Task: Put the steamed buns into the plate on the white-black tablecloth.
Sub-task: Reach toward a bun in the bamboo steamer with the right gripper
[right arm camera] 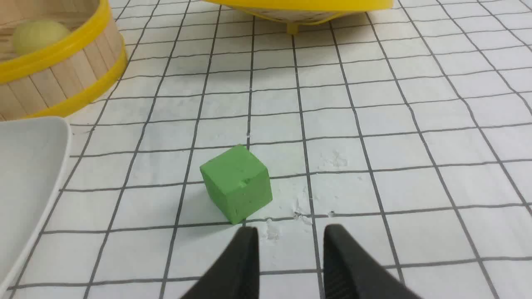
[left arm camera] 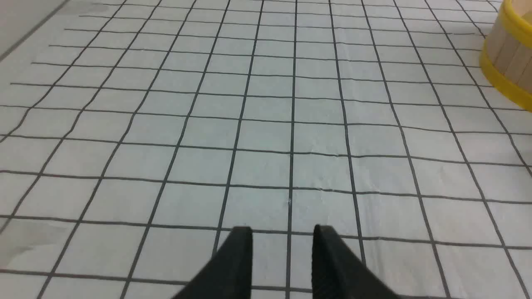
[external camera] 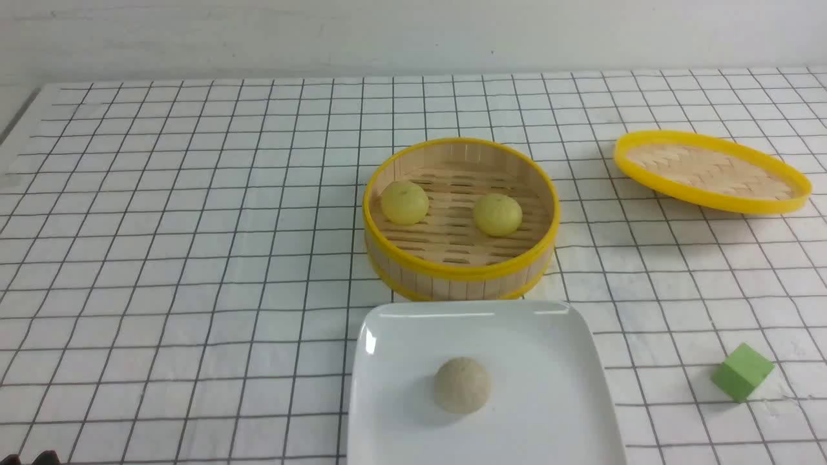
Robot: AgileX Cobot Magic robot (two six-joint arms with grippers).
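Two pale yellow-green steamed buns (external camera: 404, 202) (external camera: 497, 214) sit inside the open bamboo steamer basket (external camera: 460, 270) on the white-black tablecloth (external camera: 194, 258). One bun shows in the right wrist view (right arm camera: 38, 35). The white square plate (external camera: 549, 361) lies in front of the basket and holds a beige-grey bun (external camera: 462, 385). Its corner shows in the right wrist view (right arm camera: 29, 166). My left gripper (left arm camera: 282, 232) is open and empty over bare cloth, left of the basket. My right gripper (right arm camera: 291, 232) is open and empty just in front of a green cube (right arm camera: 237, 182). Only the tip of my left gripper shows in the front view.
The woven steamer lid (external camera: 711, 171) lies at the back right, tilted. The green cube (external camera: 743, 372) sits right of the plate. The basket's wall (left arm camera: 509, 62) shows at the edge of the left wrist view. The lid's rim (right arm camera: 299, 6) shows in the right wrist view.
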